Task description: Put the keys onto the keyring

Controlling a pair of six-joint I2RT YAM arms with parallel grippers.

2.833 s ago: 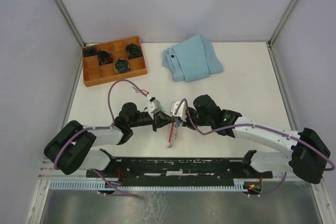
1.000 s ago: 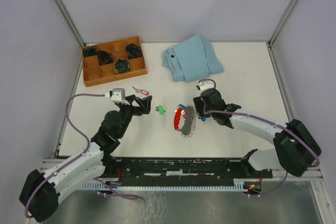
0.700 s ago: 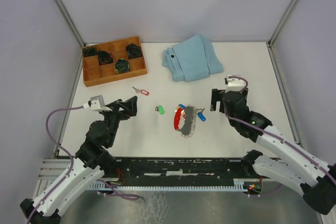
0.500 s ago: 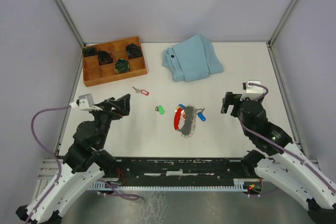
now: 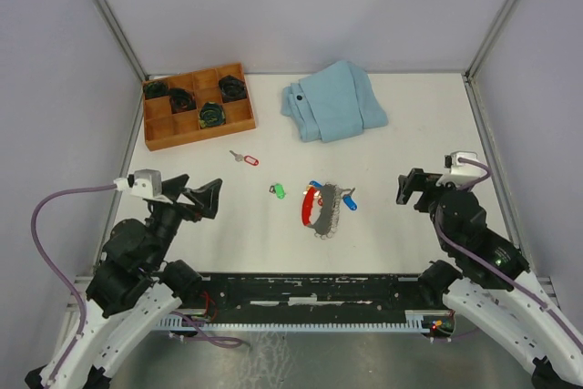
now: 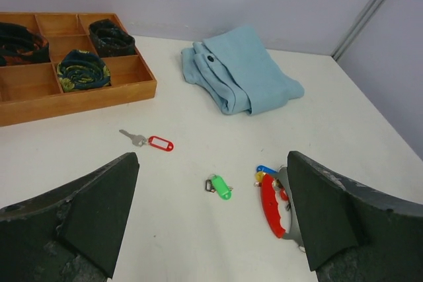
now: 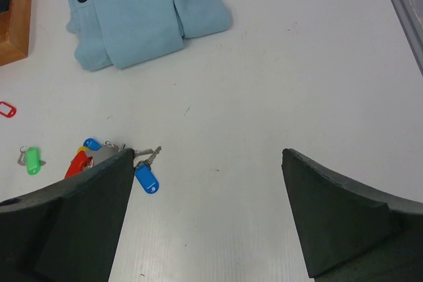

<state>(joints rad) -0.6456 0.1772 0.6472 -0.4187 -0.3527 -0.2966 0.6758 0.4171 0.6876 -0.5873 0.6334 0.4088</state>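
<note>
**Arms pull back with two keys off the ring**

Seconds earlier both claws crowd together at the centre of the top view. A second ago the right one is alone at the keyring while the left one is already clear of it. Now the left gripper (image 5: 205, 198) sits at lower left and the right gripper (image 5: 412, 187) at lower right. Each has its jaws spread wide and holds nothing, and both are well apart from the work.

The keyring (image 5: 307, 207) lies flat on the table (image 5: 428, 125) at the middle of the frame, its red strip curved and its metal loops bunched on the right side. The blue-tagged keys (image 5: 351, 199) lie against it, with a yellow tag tucked in beside them. Whether they are threaded on cannot be told from here. The green-tagged key (image 5: 279, 191) lies loose just to the left of the ring. The red-tagged key (image 5: 246, 160) sits farther up and left, towards the wooden tray (image 5: 157, 138).

With those two keys plainly off the ring, the job looks unfinished. The retreat reads as a reset before the next pick.
</note>
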